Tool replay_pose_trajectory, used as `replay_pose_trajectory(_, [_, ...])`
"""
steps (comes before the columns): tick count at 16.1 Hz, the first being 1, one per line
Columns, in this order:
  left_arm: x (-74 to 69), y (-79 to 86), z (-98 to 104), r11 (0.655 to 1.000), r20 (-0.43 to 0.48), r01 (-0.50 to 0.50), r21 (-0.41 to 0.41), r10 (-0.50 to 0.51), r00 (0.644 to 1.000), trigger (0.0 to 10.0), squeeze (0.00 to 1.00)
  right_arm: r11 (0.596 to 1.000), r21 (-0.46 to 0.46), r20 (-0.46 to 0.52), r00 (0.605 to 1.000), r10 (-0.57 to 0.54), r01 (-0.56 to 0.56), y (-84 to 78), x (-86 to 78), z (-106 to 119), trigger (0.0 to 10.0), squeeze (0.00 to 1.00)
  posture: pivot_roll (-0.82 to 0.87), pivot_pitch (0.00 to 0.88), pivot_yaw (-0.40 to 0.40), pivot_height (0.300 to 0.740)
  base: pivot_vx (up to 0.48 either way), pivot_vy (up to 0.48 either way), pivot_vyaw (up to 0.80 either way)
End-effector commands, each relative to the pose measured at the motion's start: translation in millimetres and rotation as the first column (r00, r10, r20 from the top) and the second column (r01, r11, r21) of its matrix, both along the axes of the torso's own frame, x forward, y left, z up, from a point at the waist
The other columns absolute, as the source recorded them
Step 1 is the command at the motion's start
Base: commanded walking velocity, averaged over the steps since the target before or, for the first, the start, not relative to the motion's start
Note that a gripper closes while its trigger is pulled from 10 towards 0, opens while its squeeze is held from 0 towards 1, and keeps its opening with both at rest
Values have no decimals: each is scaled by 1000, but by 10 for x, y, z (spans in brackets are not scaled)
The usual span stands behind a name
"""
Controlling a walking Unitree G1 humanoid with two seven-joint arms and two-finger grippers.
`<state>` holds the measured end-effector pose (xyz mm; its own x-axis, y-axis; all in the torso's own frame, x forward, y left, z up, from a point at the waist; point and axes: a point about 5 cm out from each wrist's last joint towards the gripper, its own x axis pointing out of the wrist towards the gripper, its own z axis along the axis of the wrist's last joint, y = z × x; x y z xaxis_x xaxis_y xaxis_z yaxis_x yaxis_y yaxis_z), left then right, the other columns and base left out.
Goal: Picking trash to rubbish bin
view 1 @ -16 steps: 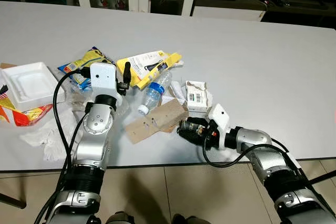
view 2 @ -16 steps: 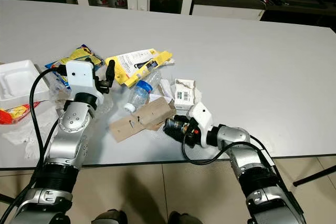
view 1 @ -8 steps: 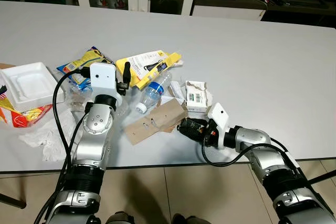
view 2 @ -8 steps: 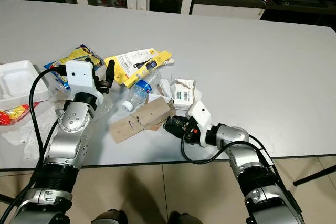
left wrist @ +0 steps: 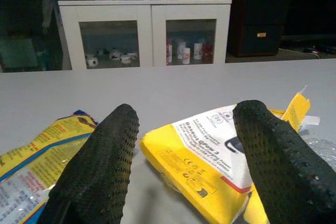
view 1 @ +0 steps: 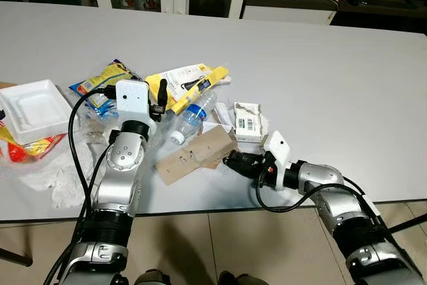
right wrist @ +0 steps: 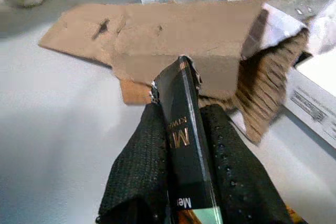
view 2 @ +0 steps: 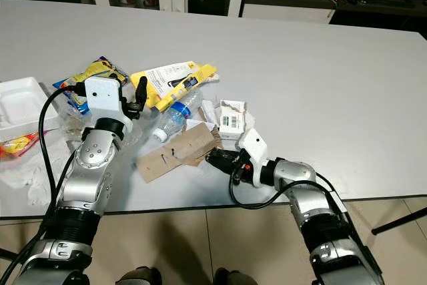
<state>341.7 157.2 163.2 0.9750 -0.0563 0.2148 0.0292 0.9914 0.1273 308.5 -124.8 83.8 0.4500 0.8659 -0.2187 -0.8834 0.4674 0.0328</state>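
Right gripper (right wrist: pixel 181 129) fingers clench a black packet (right wrist: pixel 184 129) between them, its tip against the cardboard (right wrist: pixel 173 35). Left gripper (left wrist: pixel 184 140) fingers spread, yellow pack (left wrist: pixel 210 150) just beyond.

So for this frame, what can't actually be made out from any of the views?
- Black packet in the right gripper: print cut off by the fingers and the right wrist view's edge.
- Brown cardboard: underside and whatever lies beneath it, hidden by the sheet itself.
- Red and yellow wrapper: mostly covered by the white foam tray, cropped at the left eye view's edge.
- Rubbish bin: location unknown.
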Motion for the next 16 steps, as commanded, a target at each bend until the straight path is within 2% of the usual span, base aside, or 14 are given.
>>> replay_pose_trajectory(1, [8, -70, 20, 999, 5, 33, 7, -33, 999, 10000, 0, 998, 59, -1, 1000, 16, -16, 32, -26, 79, 10000, 0, 32, 83, -96, 740, 0, 0, 0])
replay_pose_trajectory(2, [7, -75, 19, 999, 4, 36, 1, -36, 999, 10000, 0, 995, 100, 19, 1000, 13, -15, 60, -11, 173, 10000, 0, 29, 86, -97, 740, 0, 0, 0])
replay_pose_trajectory(4, [0, -91, 7, 999, 2, 45, -12, -45, 999, 10000, 0, 966, 254, 72, 997, 19, -37, 142, 12, 512, 10000, 0, 27, 92, -98, 740, 0, 0, 0])
replay_pose_trajectory(6, [-3, -105, 9, 998, 3, 51, -21, -51, 999, 10000, 0, 904, 420, 127, 991, 35, -86, 178, 7, 915, 10000, 0, 28, 96, -99, 740, 0, 0, 0])
replay_pose_trajectory(11, [-1, -90, 14, 997, 1, 58, -44, -58, 998, 10000, 0, 826, 555, 173, 985, 4, -101, 129, 9, 1292, 10000, 0, 27, 96, -98, 740, 0, 0, 0])
replay_pose_trajectory(12, [0, -77, 5, 998, -5, 57, -40, -58, 998, 10000, 0, 780, 622, 152, 988, -41, -64, 93, 36, 1391, 10000, 0, 32, 93, -96, 740, 0, 0, 0])
replay_pose_trajectory(13, [2, -59, -14, 998, -14, 55, -25, -55, 998, 10000, 0, 754, 656, 119, 984, -129, 20, 75, 102, 1433, 10000, 0, 35, 91, -92, 740, 0, 0, 0])
replay_pose_trajectory(14, [5, -41, -32, 999, -23, 51, -18, -51, 998, 10000, 0, 747, 656, 92, 972, -214, 103, 69, 167, 1417, 10000, 0, 37, 90, -87, 740, 0, 0, 0])
replay_pose_trajectory(15, [6, -38, -35, 999, -25, 51, -16, -51, 998, 10000, 0, 744, 658, 83, 970, -227, 118, 69, 176, 1409, 10000, 0, 37, 90, -87, 740, 0, 0, 0])
replay_pose_trajectory(16, [8, -38, -35, 999, -28, 51, -4, -52, 998, 10000, 0, 722, 671, 49, 962, -270, 169, 50, 208, 1377, 10000, 0, 38, 90, -85, 740, 0, 0, 0])
